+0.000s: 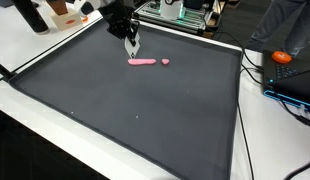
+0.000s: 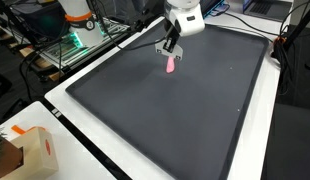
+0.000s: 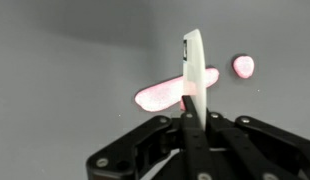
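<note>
My gripper (image 3: 191, 108) is shut on a thin white flat tool (image 3: 195, 60) that sticks out past the fingertips. Just beyond the tool lies a long pink strip (image 3: 160, 95) of soft-looking material on the dark mat, and the tool hides its middle. A small pink lump (image 3: 243, 66) lies apart from the strip's end. In both exterior views the gripper (image 1: 132, 42) (image 2: 171, 45) hangs just above the strip (image 1: 142, 61) (image 2: 172, 66), with the tool (image 1: 134, 47) pointing down at it. I cannot tell whether the tool touches the strip.
A large dark mat (image 1: 135, 110) covers the white table (image 1: 25, 120). An orange object (image 1: 283, 57) and cables (image 1: 257, 72) lie off one side of the mat. A cardboard box (image 2: 35, 150) stands on the table corner. Equipment (image 1: 185, 12) crowds the back edge.
</note>
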Controlling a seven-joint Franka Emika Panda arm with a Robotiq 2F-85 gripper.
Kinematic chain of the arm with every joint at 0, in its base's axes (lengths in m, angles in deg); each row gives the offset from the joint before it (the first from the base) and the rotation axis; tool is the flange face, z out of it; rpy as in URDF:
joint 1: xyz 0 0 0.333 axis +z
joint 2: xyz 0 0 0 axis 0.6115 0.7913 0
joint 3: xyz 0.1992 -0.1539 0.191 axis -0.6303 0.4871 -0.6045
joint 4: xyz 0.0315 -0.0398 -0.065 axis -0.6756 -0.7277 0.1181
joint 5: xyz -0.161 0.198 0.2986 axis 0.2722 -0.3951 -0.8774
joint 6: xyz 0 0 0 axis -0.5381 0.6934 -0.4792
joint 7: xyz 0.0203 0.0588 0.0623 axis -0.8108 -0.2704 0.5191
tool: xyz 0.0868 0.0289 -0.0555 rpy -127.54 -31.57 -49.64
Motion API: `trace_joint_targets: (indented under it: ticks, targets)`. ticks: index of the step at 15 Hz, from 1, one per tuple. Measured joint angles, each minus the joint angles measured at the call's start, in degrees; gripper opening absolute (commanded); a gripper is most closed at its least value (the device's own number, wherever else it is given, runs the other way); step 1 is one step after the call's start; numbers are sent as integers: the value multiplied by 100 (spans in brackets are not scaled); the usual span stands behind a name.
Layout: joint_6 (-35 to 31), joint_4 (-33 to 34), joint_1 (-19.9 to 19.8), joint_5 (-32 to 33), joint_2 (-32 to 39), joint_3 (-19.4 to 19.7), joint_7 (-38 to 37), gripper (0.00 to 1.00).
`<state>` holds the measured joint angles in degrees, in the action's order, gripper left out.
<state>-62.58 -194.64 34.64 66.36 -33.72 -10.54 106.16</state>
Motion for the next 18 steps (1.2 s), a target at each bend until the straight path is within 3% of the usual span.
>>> trace_joint_targets:
  ticks: [18]
  targets:
    - [-2, -370, 892, 1027, -966, -385, -1342, 1]
